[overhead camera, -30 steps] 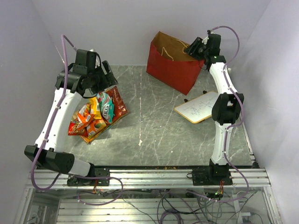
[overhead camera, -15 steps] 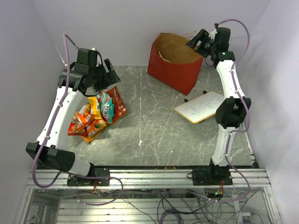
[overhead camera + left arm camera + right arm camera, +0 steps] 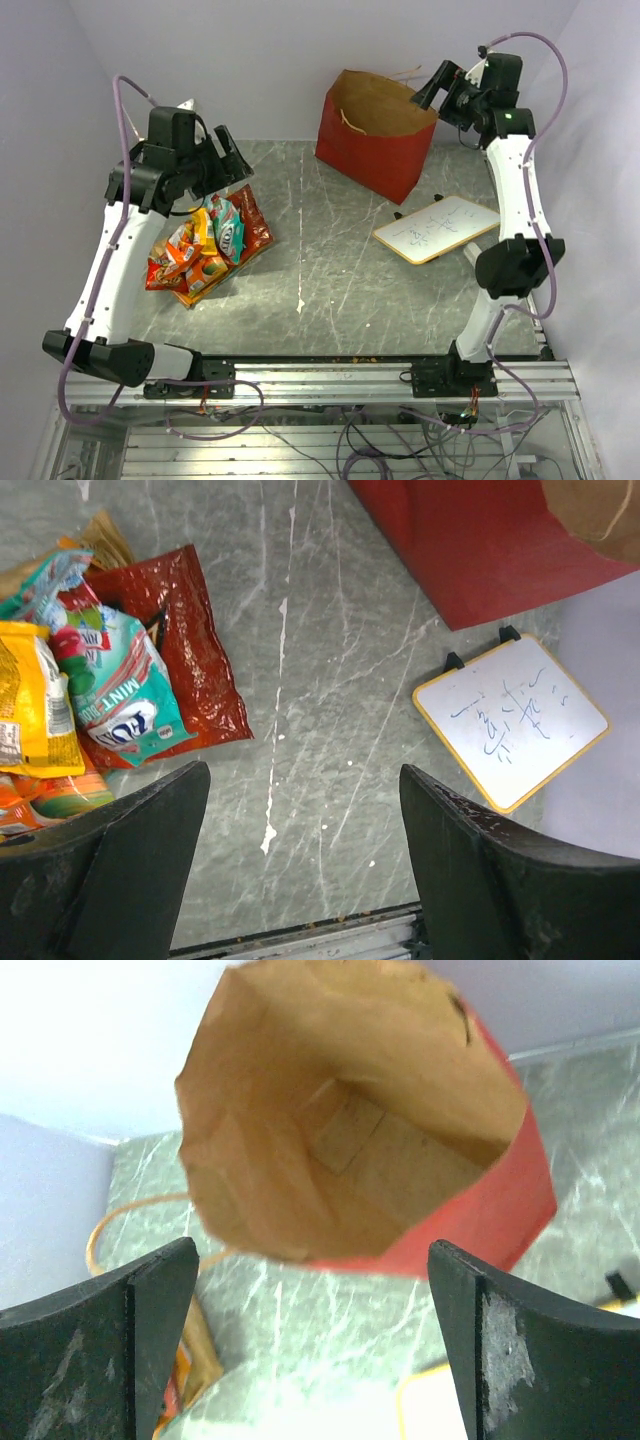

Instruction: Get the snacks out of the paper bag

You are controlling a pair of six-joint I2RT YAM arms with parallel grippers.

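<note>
A: Where are the small crinkly foil snack packets (image 3: pixel 205 250)?

B: They lie in one pile on the grey marble-pattern table (image 3: pixel 330 280), at the left middle of the top view. In the left wrist view I see a dark red foil bag (image 3: pixel 190 650) lowest. A teal-and-white packet (image 3: pixel 125 695) lies on it, with a yellow packet (image 3: pixel 35 715) touching its left side and an orange packet (image 3: pixel 55 790) below that.

A: And the large red paper carrier bag (image 3: pixel 375 135)?

B: It stands upright at the upper middle of the top view, well apart from the pile, with its mouth open. The right wrist view looks into its brown kraft inside, down to the folded bottom.

A: How are the end effectors?

B: The left end effector (image 3: pixel 302 775) hangs above the pile at the upper left, with its fingers spread wide and nothing between them. The right end effector (image 3: pixel 312 1250) is above the right rim of the bag at the upper right. It is also spread and pinches nothing.

A: Anything else?

B: A flat white board with a pale wood frame (image 3: pixel 435 228) lies on the table, just below the bag at the right middle.
</note>
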